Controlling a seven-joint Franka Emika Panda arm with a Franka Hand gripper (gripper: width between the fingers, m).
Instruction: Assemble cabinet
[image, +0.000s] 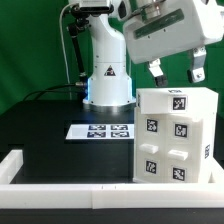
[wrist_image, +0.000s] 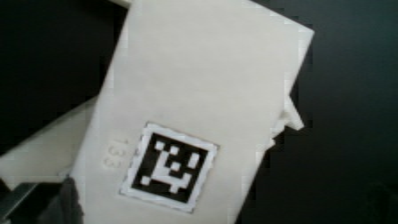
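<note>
The cabinet (image: 176, 135) is a large white boxy body with several black-and-white tags on its front, standing upright at the exterior view's right, near the front rim. My gripper (image: 176, 72) hangs just above the cabinet's top; its two fingers (image: 155, 70) are spread apart with nothing between them. The wrist view looks down on the cabinet's white top face (wrist_image: 214, 90), which carries one square tag (wrist_image: 173, 165). The black table shows around it. My fingertips do not show clearly in the wrist view.
The marker board (image: 100, 130) lies flat on the black table in front of the robot base (image: 107, 85). A low white rim (image: 60, 185) runs along the table's front and the exterior view's left side. A green backdrop stands behind.
</note>
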